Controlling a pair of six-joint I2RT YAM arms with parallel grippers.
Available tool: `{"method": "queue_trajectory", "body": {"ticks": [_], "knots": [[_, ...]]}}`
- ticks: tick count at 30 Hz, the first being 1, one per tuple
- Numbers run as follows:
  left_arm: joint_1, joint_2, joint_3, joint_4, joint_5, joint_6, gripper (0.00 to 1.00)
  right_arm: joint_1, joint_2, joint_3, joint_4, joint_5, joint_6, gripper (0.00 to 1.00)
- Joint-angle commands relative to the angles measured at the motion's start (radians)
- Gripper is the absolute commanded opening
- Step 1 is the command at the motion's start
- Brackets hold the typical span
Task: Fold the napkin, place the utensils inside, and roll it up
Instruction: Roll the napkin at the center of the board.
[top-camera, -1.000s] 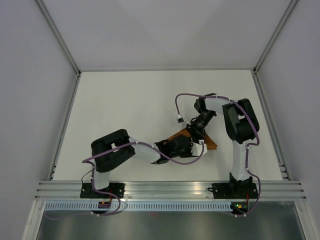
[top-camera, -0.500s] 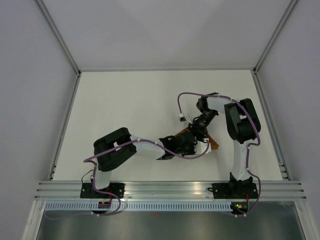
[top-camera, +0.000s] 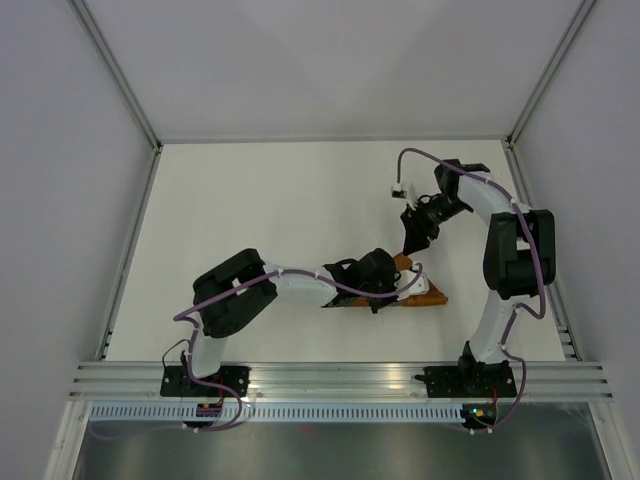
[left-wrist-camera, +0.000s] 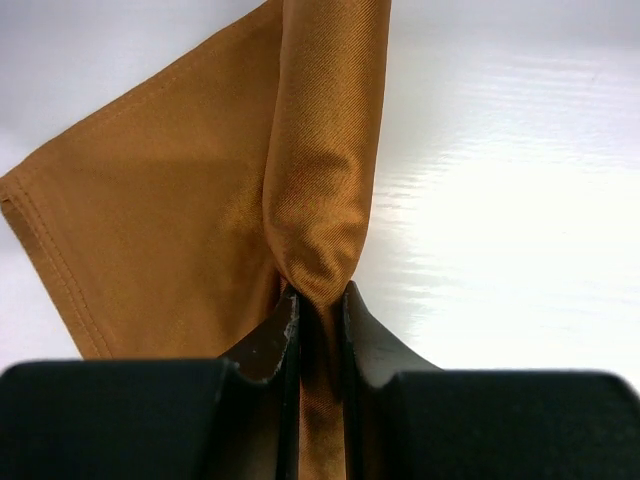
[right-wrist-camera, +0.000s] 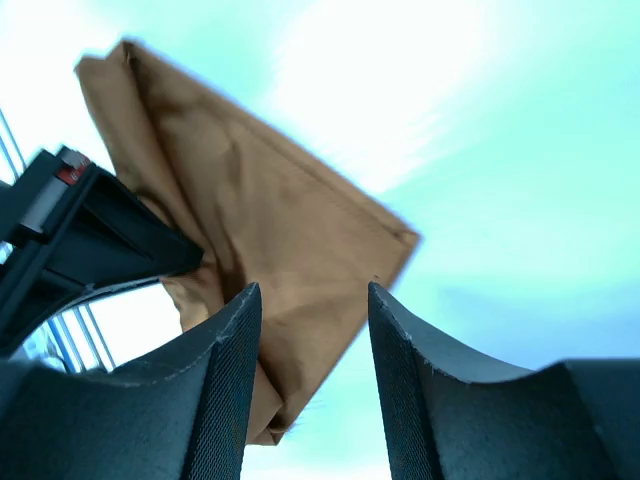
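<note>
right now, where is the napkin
In the top view the napkin is bunched on the near right of the table, between the two arms. The left gripper pinches a fold of it; the open right gripper is just beyond.

You're in a lab cell. White panels (top-camera: 330, 60) stand beyond the right gripper (top-camera: 408, 243), aluminium framing (top-camera: 340, 378) behind it.
</note>
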Motion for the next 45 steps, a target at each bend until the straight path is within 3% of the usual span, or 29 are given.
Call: {"method": "queue_trajectory", "body": {"ticks": [1, 4, 10, 18, 24, 29, 35, 45], "knots": [[0.015, 0.077, -0.005, -0.188, 0.156, -0.170, 0.02, -0.057, -0.074, 0.034, 0.058, -0.081, 0.078, 0.53], [0.038, 0.111, 0.031, -0.237, 0.209, -0.226, 0.02, -0.128, -0.105, 0.030, 0.109, -0.082, 0.143, 0.53], [0.085, 0.186, 0.109, -0.343, 0.311, -0.320, 0.02, -0.219, -0.210, -0.026, 0.128, -0.089, 0.109, 0.53], [0.176, 0.260, 0.167, -0.422, 0.482, -0.411, 0.02, -0.251, -0.430, -0.250, 0.212, -0.051, 0.051, 0.52], [0.222, 0.304, 0.213, -0.495, 0.541, -0.431, 0.02, -0.248, -0.502, -0.324, 0.148, -0.085, -0.078, 0.52], [0.243, 0.347, 0.255, -0.530, 0.582, -0.460, 0.02, -0.168, -0.599, -0.438, 0.135, -0.030, -0.179, 0.53], [0.268, 0.403, 0.302, -0.565, 0.608, -0.500, 0.02, 0.033, -0.769, -0.635, 0.325, 0.125, -0.113, 0.57], [0.285, 0.441, 0.348, -0.590, 0.634, -0.544, 0.02, 0.240, -0.784, -0.758, 0.466, 0.273, -0.090, 0.60]]}}
